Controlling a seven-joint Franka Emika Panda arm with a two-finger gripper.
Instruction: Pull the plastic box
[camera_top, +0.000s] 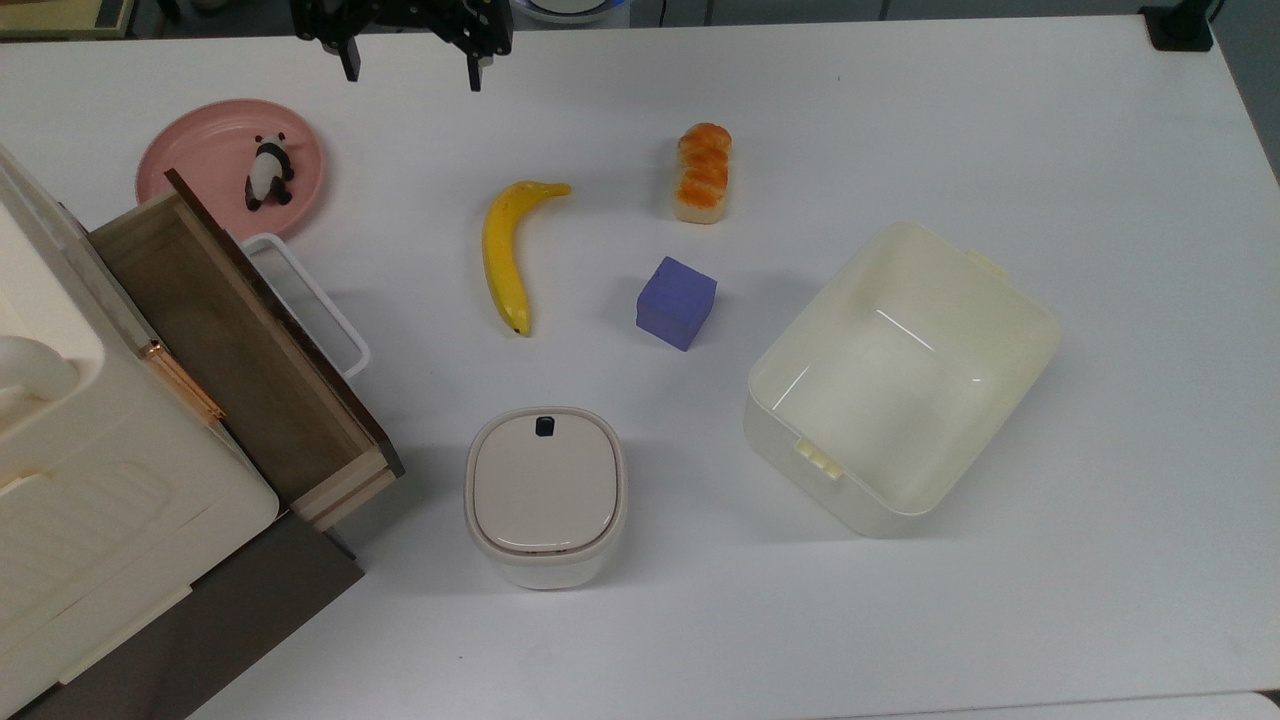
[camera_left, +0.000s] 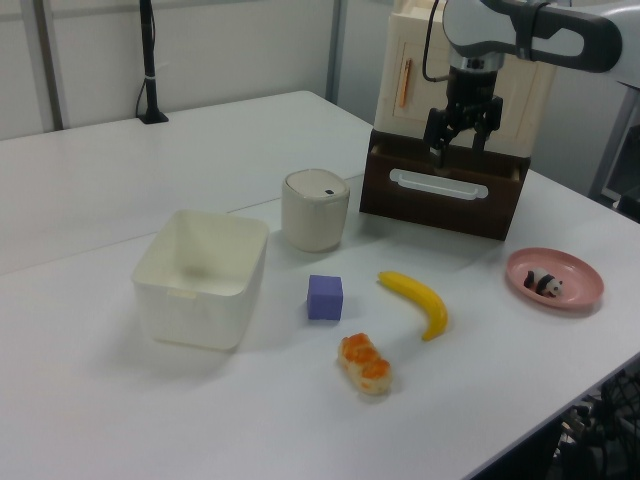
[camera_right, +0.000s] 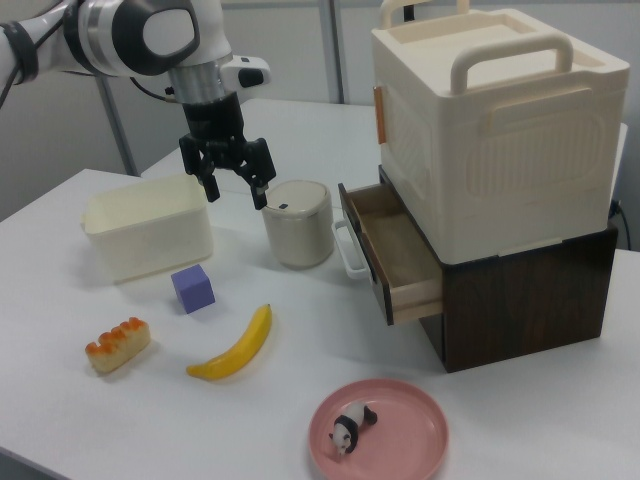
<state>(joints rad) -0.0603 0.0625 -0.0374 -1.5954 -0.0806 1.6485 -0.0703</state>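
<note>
Fingers of the black two-finger gripper (camera_right: 233, 180) stand apart with nothing between them, hanging well above the white table (camera_top: 1050, 120) near the top view's 12 o'clock edge. The large cream-white translucent plastic box (camera_top: 900, 378) sits well apart from it, toward 4 o'clock in the top view — so the whole reach is not yet made.

Trouble could come on the way over. From the gripper, the yellow banana (camera_top: 505, 250), the orange-glazed bread roll (camera_top: 703, 172) and the small purple cube (camera_top: 677, 302) all lie roughly between it and the box; a low, straight sweep would likely knock the cube, which is just beside the box's 9 o'clock corner. The beige lidded bin with a black button (camera_top: 545, 495) at the top view's 6 o'clock could be mistaken for the target. The open wooden drawer (camera_right: 390, 250) and the pink plate with a panda figure (camera_top: 230, 165) lie to the other side, probably out of harm's way.

As for the box — it stands upright and empty, turned at an angle to the table's edges, with rounded corners and a small latch tab on the rim. Its walls look thin and smooth, so a pinch on the rim might slip, or tip the light tub rather than slide it.
</note>
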